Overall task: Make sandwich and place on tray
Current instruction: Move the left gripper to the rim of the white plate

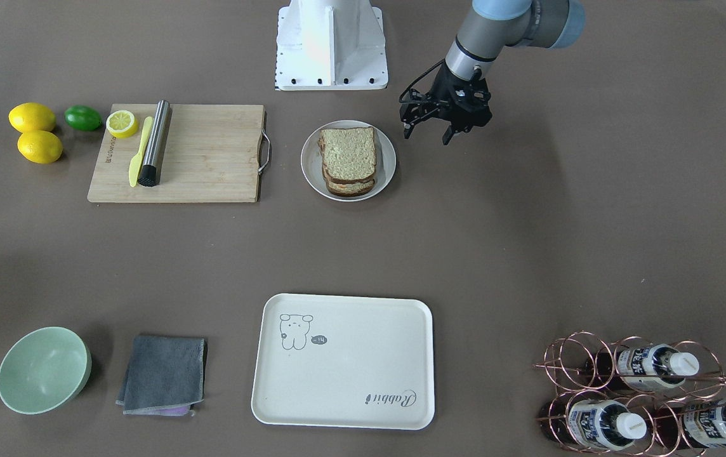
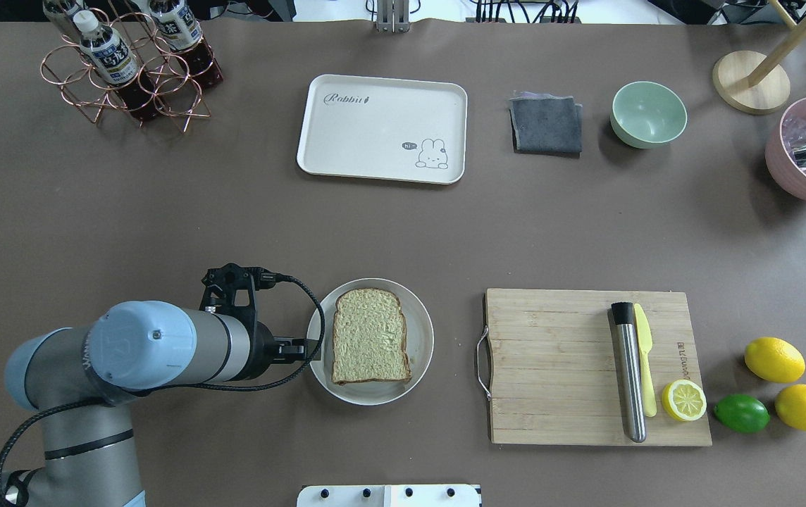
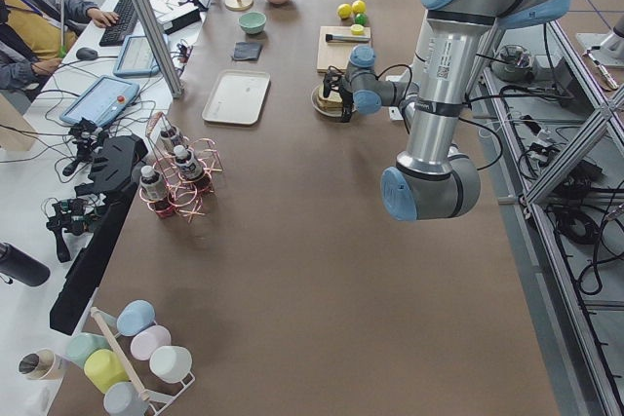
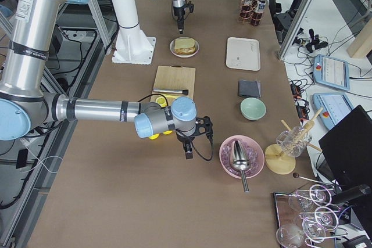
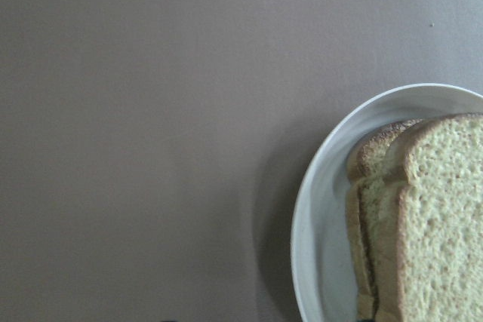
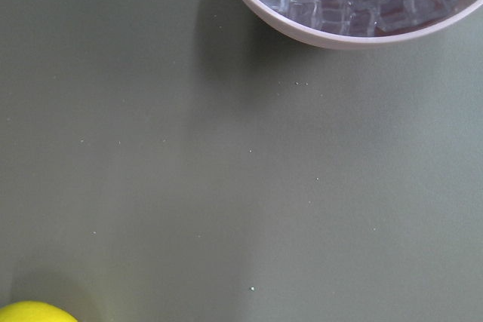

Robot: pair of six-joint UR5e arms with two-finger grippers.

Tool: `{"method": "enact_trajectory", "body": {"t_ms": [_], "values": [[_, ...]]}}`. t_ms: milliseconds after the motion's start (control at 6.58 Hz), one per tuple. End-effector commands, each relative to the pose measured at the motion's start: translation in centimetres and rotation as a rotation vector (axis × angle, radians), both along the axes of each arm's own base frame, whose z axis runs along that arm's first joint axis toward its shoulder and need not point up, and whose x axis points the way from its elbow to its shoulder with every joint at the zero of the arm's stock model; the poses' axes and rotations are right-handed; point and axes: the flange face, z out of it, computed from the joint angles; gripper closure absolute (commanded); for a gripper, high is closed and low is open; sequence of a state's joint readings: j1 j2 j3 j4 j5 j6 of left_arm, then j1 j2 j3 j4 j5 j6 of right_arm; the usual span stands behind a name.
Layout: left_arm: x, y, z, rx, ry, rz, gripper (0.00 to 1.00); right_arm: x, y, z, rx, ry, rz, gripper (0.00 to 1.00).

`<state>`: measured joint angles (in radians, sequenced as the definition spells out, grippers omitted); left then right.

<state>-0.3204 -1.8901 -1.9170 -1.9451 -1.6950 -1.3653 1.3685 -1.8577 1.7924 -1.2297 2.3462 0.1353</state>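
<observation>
The left pincer (image 1: 427, 135) is held pointing down over the brown table (image 1: 528, 254). Its jaws are spread wide and nothing is gripped between them. Just beside it, toward the robot's right, a round white plate (image 1: 387, 166) is seen, not touched by the fingers. On the plate tan bread (image 1: 349, 152) with dark crusts is stacked, one slice flat on another. In the left wrist view only the plate's rim and the edge of the stack are shown, off to one side of the bare table.

The cream tray (image 1: 363, 368) is found well apart from the left pincer, out toward the far side of the table from the robot and a little to the robot's right. A small animal drawing and the word "Rabbit" are printed on it.

Further to the robot's right of the plate a wooden board (image 1: 211, 158) is laid, with a metal rod (image 1: 155, 143), a yellow knife (image 1: 140, 152) and a half lemon (image 1: 122, 123) on it. Beyond the board two lemons (image 1: 33, 118) and a lime (image 1: 83, 118) are set.

The right pincer (image 4: 188, 152) is shown large in the view from the table's right end and small in the view from the left end, pointed down; how far it is open cannot be told. Near it, out from the robot, a pink bowl (image 4: 226, 161) of ice cubes with a metal scoop (image 4: 239, 158) is placed.
</observation>
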Motion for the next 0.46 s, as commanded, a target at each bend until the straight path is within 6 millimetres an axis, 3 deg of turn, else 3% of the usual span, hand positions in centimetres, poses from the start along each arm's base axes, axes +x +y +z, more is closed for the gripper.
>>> {"method": "enact_trajectory", "body": {"t_ms": [0, 304], "values": [[0.77, 0.06, 0.04, 0.001, -0.002, 0.001, 0.37, 0.13, 0.14, 0.08, -0.002, 0.0, 0.001, 0.01], [1.39, -0.12, 0.59, -0.005, -0.013, 0.002, 0.41, 0.18, 0.06, 0.02, 0.0, 0.0, 0.003, 0.01]]}}
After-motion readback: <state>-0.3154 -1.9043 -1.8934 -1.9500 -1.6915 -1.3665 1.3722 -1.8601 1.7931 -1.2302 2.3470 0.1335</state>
